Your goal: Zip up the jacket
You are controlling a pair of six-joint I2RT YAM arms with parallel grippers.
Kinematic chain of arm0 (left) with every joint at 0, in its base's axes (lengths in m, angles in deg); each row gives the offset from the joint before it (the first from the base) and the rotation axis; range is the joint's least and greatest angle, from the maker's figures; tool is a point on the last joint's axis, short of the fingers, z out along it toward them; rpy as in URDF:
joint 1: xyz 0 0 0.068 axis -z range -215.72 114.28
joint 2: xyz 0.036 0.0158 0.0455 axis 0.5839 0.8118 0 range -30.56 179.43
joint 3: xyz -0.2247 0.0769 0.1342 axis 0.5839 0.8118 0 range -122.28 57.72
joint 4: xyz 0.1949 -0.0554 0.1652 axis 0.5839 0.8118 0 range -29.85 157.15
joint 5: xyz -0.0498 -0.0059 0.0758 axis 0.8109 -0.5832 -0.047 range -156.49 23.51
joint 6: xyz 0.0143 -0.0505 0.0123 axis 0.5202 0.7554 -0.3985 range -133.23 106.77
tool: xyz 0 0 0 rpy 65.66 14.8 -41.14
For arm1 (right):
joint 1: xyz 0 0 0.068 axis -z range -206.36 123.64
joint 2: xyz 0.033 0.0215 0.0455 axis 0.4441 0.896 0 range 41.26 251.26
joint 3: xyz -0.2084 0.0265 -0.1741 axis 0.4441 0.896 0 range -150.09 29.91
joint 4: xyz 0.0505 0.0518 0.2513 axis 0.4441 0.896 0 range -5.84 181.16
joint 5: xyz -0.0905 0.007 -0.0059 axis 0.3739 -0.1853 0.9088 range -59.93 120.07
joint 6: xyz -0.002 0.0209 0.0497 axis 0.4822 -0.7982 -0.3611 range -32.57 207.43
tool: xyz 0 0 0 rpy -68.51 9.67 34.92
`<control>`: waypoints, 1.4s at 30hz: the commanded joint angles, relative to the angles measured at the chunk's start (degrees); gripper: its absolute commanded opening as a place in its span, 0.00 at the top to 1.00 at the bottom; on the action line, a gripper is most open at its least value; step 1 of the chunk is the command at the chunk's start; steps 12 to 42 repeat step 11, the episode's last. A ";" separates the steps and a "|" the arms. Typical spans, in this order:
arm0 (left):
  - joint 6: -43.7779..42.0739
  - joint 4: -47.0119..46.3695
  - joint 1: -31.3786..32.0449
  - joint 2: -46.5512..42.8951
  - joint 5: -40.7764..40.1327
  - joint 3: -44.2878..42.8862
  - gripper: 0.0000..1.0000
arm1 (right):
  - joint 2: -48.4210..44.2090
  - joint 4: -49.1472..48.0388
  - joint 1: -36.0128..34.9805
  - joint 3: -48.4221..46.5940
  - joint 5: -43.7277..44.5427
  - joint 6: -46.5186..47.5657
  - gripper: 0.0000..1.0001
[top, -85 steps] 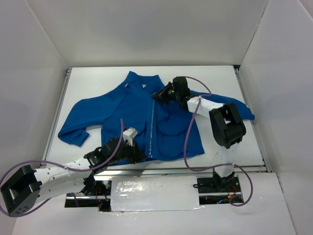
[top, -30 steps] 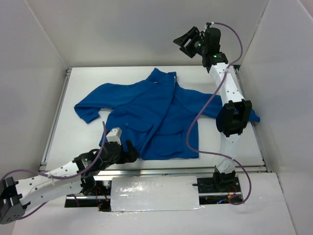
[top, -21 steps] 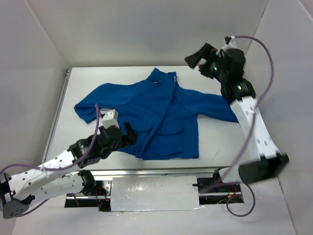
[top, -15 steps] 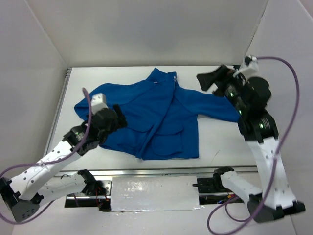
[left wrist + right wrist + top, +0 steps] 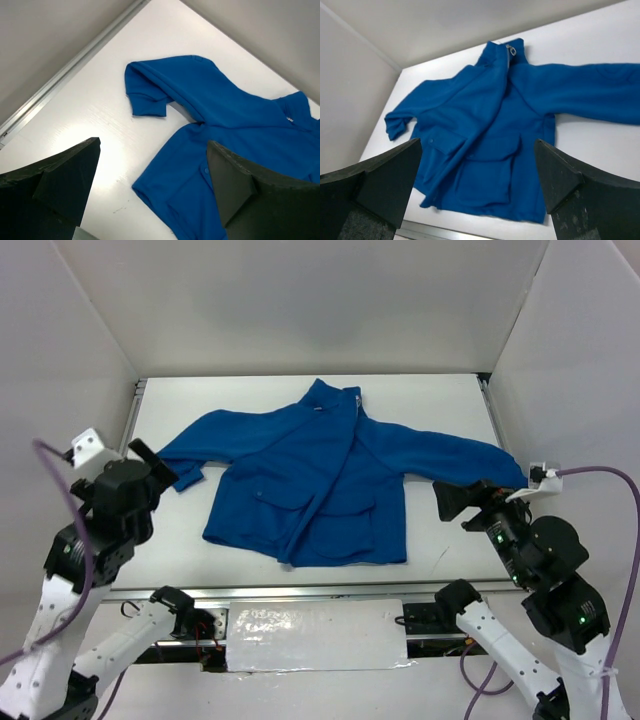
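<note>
desk (image 5: 440,405): white, matte, brighter glare patch in left wrist view | back wall (image 5: 300,300): plain pale panel | left wall (image 5: 50,370), right wall (image 5: 585,360): same pale panels, leaning outward | metal rail (image 5: 128,420): along desk's left edge | crinkled silver sheet (image 5: 315,635): at near edge | light: even, soft shadows

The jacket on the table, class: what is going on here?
Nothing is handling the jacket at this moment. It lies spread on the white table, and its zipper pull sits up at the collar, so the front looks closed. The left gripper and the right gripper are both open and empty, raised off to either side.
</note>
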 commanded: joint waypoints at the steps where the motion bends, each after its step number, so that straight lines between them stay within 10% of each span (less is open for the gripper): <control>1: -3.51 2.07 -0.35 -4.37 -2.18 1.81 0.01 | -1.47 4.28 -2.30 0.15 7.22 -0.85 0.00; 42: -3.51 1.54 -0.35 -6.40 -0.77 7.18 0.01 | -1.74 3.40 -3.62 0.06 7.49 -1.03 0.00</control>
